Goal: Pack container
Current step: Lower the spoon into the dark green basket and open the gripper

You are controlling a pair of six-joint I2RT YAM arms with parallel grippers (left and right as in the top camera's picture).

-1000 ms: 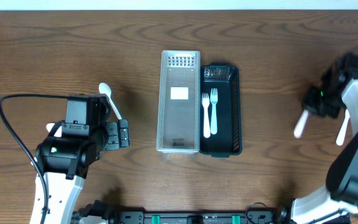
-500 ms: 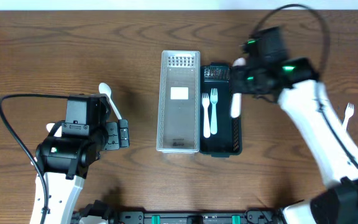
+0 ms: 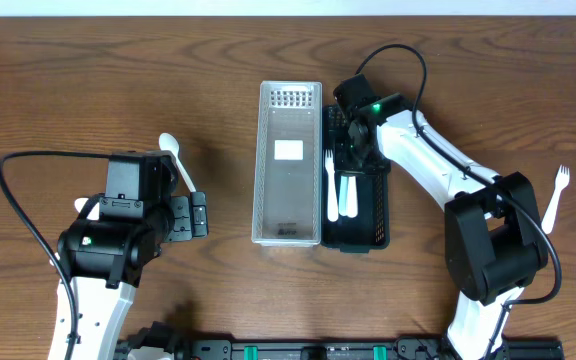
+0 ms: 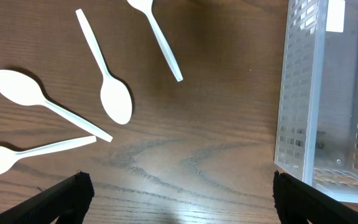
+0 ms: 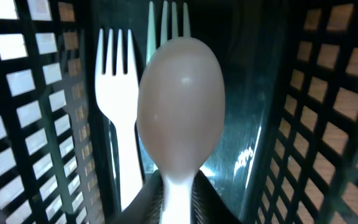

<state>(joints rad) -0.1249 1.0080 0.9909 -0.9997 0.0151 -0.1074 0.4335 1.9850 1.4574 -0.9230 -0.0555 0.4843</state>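
A black mesh basket [image 3: 381, 195] stands beside a clear mesh container [image 3: 265, 160] at the table's middle. My right gripper [image 3: 354, 148] reaches down into the black basket [image 5: 328, 93], opening around the handle of a white plastic spoon [image 5: 179, 112]. One white fork and one pale blue-green fork lie on the basket floor under that spoon. My left gripper [image 4: 182, 202] hovers open over bare wood left of the clear container [image 4: 297, 112], holding nothing. Several white spoons [image 4: 114, 99] lie on the table ahead of it.
A white fork [image 3: 556, 190] lies alone at the far right of the table. One spoon [image 3: 173, 150] shows beside the left arm in the overhead view. A black cable [image 3: 18, 200] loops around the left arm.
My right arm swung from the far right across to the black basket, carrying the spoon, and lowered it inside over the forks. The left arm has not moved.
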